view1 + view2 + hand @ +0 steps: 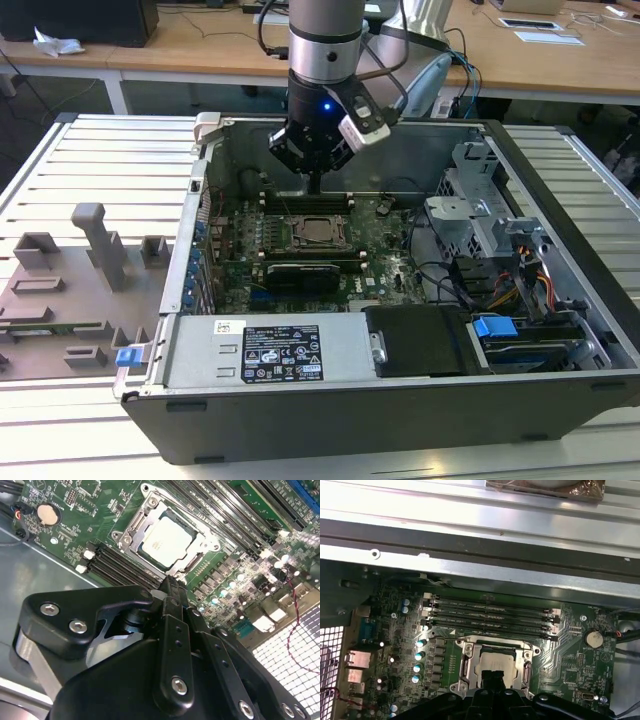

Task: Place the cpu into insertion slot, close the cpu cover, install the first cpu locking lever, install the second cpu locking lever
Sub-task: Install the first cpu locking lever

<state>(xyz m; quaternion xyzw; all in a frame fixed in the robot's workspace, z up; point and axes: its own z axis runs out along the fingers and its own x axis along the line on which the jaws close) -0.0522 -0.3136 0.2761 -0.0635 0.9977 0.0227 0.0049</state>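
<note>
The pale silvery square cpu [167, 540] lies in the black, metal-rimmed insertion slot [192, 556]; the black gripper [171, 586] hangs just beside it, fingers pressed together.

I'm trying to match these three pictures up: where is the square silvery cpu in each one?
Exterior view: the cpu lies on the green motherboard, just beneath the gripper.
Second wrist view: the cpu lies just beyond the gripper.
First wrist view: the cpu is partly hidden behind the gripper.
Shared landmark: the black memory slots beside the cpu.
</note>
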